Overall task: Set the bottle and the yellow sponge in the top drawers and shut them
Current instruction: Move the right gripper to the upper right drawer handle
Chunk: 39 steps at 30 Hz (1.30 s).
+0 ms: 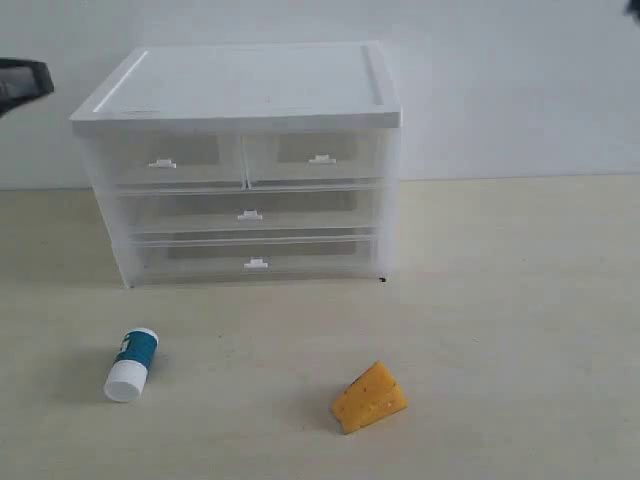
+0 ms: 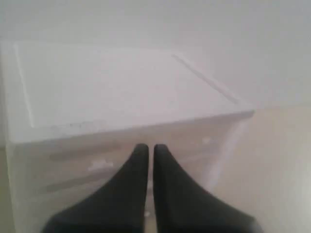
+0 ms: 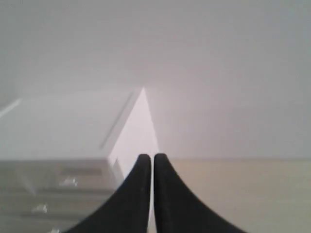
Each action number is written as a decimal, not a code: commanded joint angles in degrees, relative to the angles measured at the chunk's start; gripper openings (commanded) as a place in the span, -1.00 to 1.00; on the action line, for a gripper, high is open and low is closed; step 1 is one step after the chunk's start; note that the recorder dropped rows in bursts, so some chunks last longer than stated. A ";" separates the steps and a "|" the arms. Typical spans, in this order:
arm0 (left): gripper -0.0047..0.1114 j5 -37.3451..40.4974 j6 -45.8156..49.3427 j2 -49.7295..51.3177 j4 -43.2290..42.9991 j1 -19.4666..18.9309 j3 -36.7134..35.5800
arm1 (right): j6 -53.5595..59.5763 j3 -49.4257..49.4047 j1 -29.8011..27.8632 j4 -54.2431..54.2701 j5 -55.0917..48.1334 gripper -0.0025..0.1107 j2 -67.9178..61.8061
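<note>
Left claw (image 2: 147, 148): dark, fingers pressed together tip to tip, holding nothing. It is raised off the desk (image 1: 520, 320) at the far left, about level with the chest's lid, and its wrist view looks over that lid. Bottle (image 1: 132, 364): white with a teal band, lying on its side on the desk with its white cap toward the camera. It sits front-left of the chest and well apart from it. Chest (image 1: 240, 90): white-topped, translucent, standing on the desk against a pale wall. Top-left drawer (image 1: 165, 160) and top-right drawer (image 1: 318, 156): half-width, side by side under the lid, each with a small white tab, both pushed in. Two full-width drawers (image 1: 250, 214) are stacked below them, also pushed in. Yellow sponge (image 1: 369, 398): speckled wedge resting on the desk, right of the bottle and well apart from it, in front of the chest's right end. Right claw (image 3: 147, 158): dark, fingers closed against each other, empty, held in the air beside the chest's right corner.
</note>
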<state>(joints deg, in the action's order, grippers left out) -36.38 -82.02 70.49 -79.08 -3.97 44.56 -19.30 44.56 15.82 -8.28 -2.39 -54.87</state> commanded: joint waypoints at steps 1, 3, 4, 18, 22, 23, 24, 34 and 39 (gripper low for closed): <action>-0.85 -2.81 12.79 9.72 -3.43 -0.16 0.47 | 0.77 0.20 5.36 0.03 4.59 -0.96 -12.50; -0.85 -2.65 16.96 15.14 -3.30 -0.16 1.18 | 0.77 0.20 7.44 0.03 7.26 -0.96 -17.33; -0.85 -2.54 17.36 17.72 -3.30 -0.16 1.99 | 0.12 0.20 8.33 0.03 8.94 -0.96 -19.52; -0.85 -9.21 -13.54 39.15 -15.80 -0.16 24.08 | -25.44 6.96 9.31 -27.26 12.94 -0.96 -29.13; -0.85 -9.31 -12.49 39.51 -15.78 -0.16 24.20 | -48.43 8.34 9.20 -60.80 26.71 -0.96 -30.41; -0.85 -9.76 -12.22 39.51 -15.78 -0.16 24.20 | -56.40 9.67 9.08 -70.64 32.69 -0.96 -30.99; -0.85 -10.62 -12.09 39.51 -15.50 -0.16 24.20 | -62.38 11.20 9.08 -77.39 38.78 -0.96 -31.74; -0.85 -12.14 -13.21 38.80 -15.02 -1.03 24.20 | -83.73 22.92 9.08 -90.63 51.66 -0.76 -40.24; -0.85 -12.06 -13.24 37.85 -14.74 -4.19 24.71 | -91.00 22.92 9.08 -91.67 41.37 -0.30 -41.26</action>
<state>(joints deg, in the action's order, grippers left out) -48.56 -94.38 109.27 -94.43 -6.32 68.53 -106.60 67.10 25.14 -99.51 44.32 -95.87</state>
